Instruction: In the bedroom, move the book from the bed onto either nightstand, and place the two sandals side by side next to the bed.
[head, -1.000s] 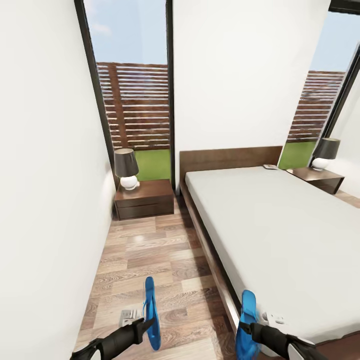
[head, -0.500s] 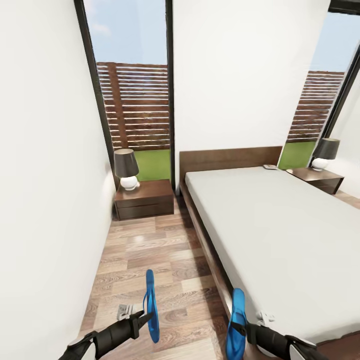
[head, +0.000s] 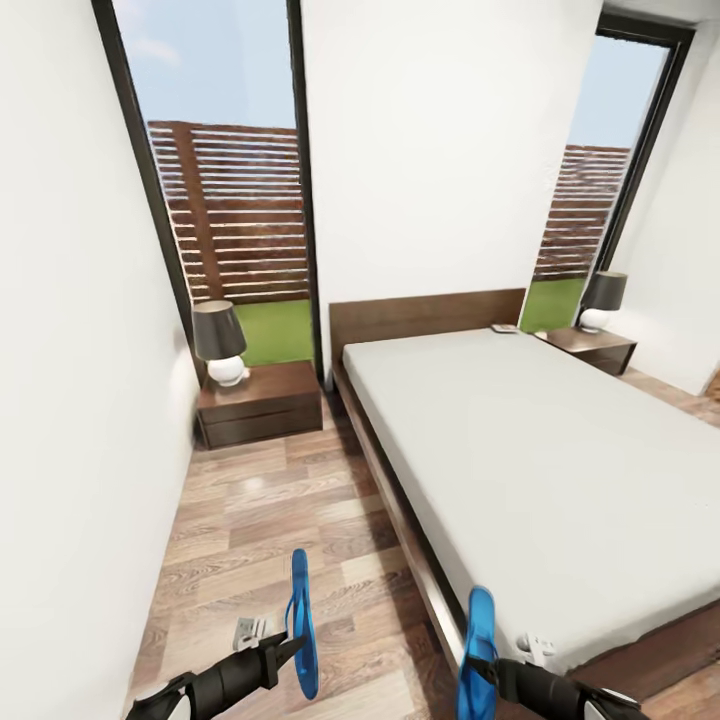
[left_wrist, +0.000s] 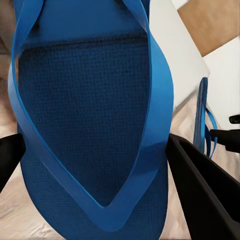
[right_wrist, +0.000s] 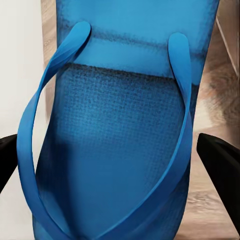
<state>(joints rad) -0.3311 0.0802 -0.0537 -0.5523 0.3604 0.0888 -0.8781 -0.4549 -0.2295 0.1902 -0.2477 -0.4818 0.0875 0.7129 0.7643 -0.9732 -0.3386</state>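
Observation:
Each of my grippers holds one bright blue sandal on edge, low over the wood floor. My left gripper (head: 286, 648) is shut on a sandal (head: 300, 615) above the aisle left of the bed (head: 400, 505). In the left wrist view that sandal (left_wrist: 90, 125) sits between dark fingers (left_wrist: 200, 192). My right gripper (head: 492, 672) is shut on the other sandal (head: 478, 640) at the bed's near corner, seen close up (right_wrist: 120, 145) in the right wrist view. A small flat thing, likely the book (head: 505, 328), lies at the mattress's far right corner. One nightstand (head: 262, 402) flanks the headboard on the left.
A second nightstand (head: 592, 346) stands at the far right of the bed. Each nightstand carries a dark-shaded lamp (head: 220, 342). A white wall (head: 70, 450) hems the aisle on the left. Tall windows (head: 230, 210) show a slatted fence.
The whole view has shifted, so the camera moved and more of the room's right side shows. My right gripper and its sandal moved slightly left. The left sandal stays about where it was.

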